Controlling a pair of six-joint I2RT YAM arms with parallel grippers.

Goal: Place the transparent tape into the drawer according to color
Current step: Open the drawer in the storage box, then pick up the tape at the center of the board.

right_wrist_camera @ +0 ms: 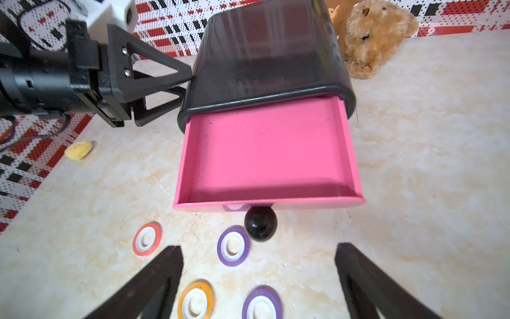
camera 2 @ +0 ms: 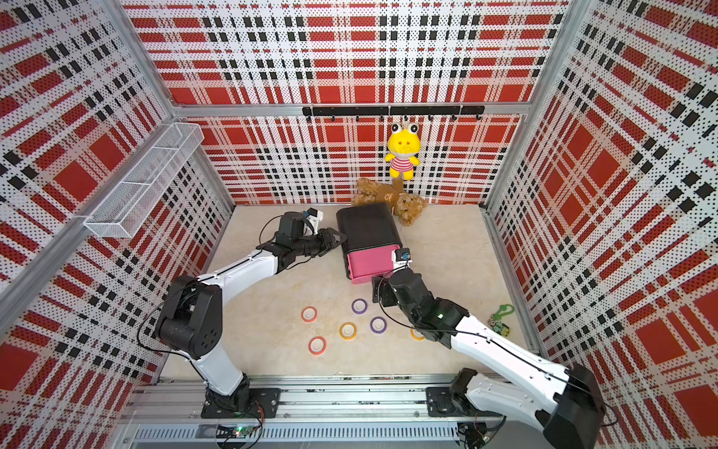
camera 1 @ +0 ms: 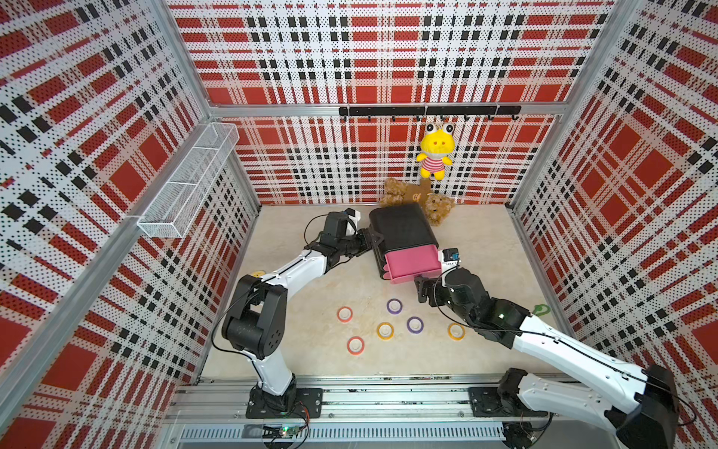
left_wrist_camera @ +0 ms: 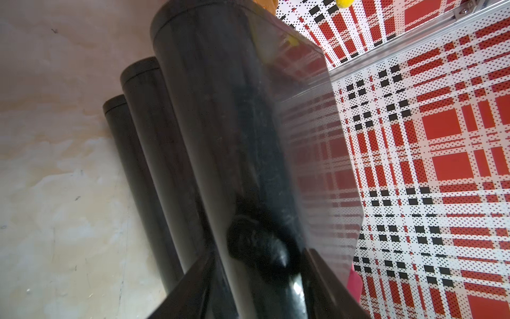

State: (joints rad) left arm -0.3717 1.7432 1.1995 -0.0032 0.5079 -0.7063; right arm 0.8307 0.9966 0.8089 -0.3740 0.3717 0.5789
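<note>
Right gripper (right_wrist_camera: 258, 248) wide, empty, near knob (right_wrist_camera: 260, 224)

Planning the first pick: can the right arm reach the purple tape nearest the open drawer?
Probably yes: the right gripper hangs open close by, and that purple tape lies uncovered in front of the drawer.

The left arm (camera 1: 307, 264) and the right arm (camera 1: 575, 352) have white shells and black joints, with thin black cables (camera 1: 212, 334) along them. The left gripper (right_wrist_camera: 187, 82) has black triangular frame fingers with 2 silver screws (right_wrist_camera: 127, 73).
</note>
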